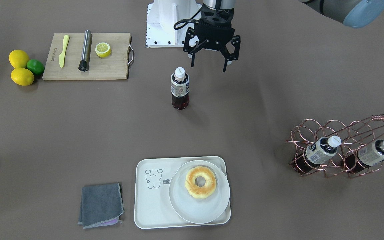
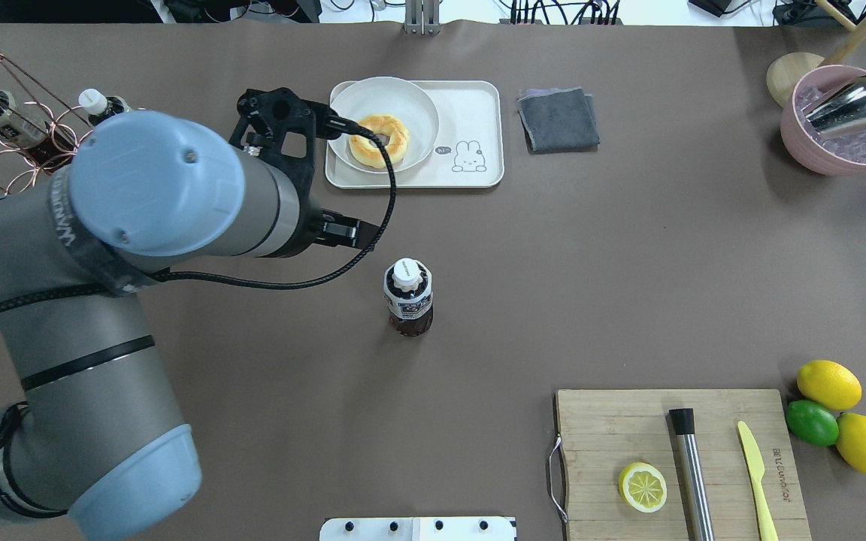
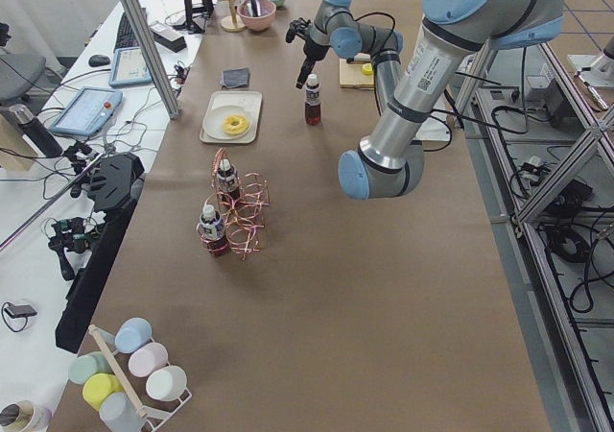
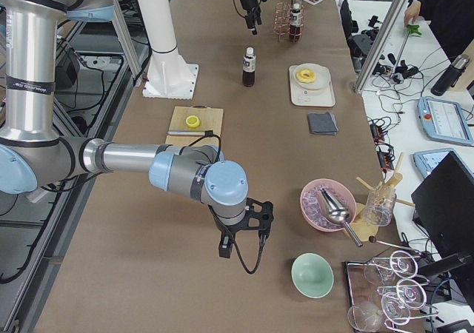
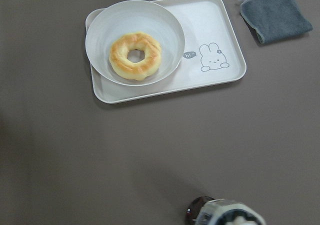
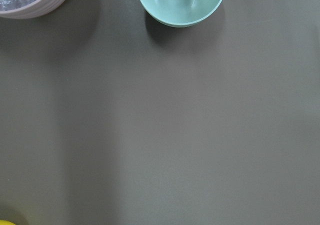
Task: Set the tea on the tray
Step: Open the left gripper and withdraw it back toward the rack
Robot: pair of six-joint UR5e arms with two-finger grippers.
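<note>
The tea bottle (image 1: 180, 90), with dark liquid and a white cap, stands upright on the table's middle; it also shows in the overhead view (image 2: 408, 300) and at the bottom edge of the left wrist view (image 5: 225, 216). The cream tray (image 1: 152, 206) with a line-drawn cartoon animal lies beyond it, and shows in the overhead view (image 2: 470, 113) too. My left gripper (image 1: 211, 63) hangs open and empty above the table, close beside the bottle on the robot's side. My right gripper (image 4: 241, 238) shows only in the right side view, close up; it is open and empty above the table.
A round plate (image 1: 208, 206) with a doughnut (image 1: 200, 182) takes up half the tray. A grey cloth (image 1: 101, 205) lies beside it. A copper wire rack (image 1: 338, 146) holds two alike bottles. A cutting board (image 1: 112, 66), lemons (image 1: 20, 66), an ice bowl (image 2: 846, 124) and a mint bowl (image 6: 181, 2) are about.
</note>
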